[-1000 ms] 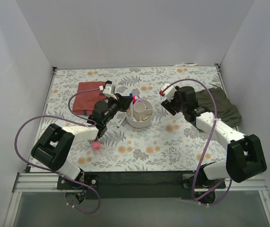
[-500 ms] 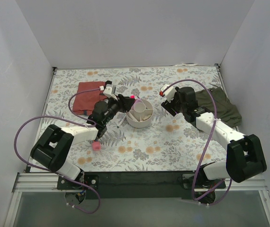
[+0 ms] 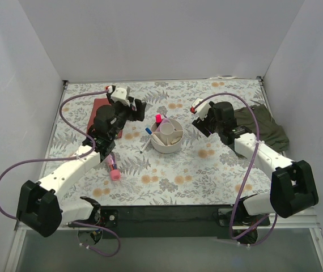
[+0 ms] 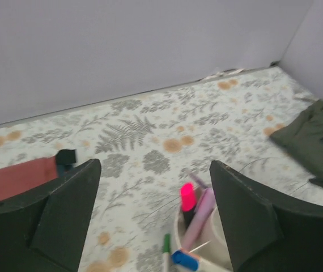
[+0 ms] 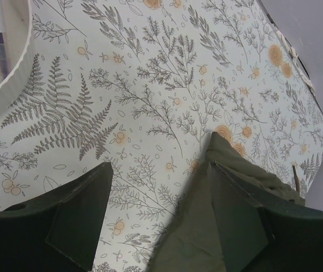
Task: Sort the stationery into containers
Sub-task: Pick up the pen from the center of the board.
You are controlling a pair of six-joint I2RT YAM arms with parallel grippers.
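Observation:
The round white organiser (image 3: 168, 145) stands mid-table. A black highlighter with a pink cap (image 3: 158, 119) stands in its far-left compartment beside a lilac marker (image 4: 202, 211). A blue-capped pen (image 3: 148, 131) rests at the organiser's left rim, with a green-tipped pen (image 4: 166, 247) next to it. A pink marker (image 3: 114, 169) lies on the table front left. My left gripper (image 3: 137, 107) hangs open and empty above and left of the organiser (image 4: 177, 231). My right gripper (image 3: 202, 126) is open and empty to the organiser's right, its jaws (image 5: 160, 167) over the table at the olive cloth's edge.
A folded rust-red cloth (image 3: 102, 114) lies at the back left, under my left wrist. An olive-green cloth (image 3: 265, 128) lies crumpled at the right by the wall. White walls close in the flowered table on three sides.
My left gripper has opened, leaving the blue-capped pen in the organiser. The left arm has lifted and drawn back to the far left. The right arm has not moved.

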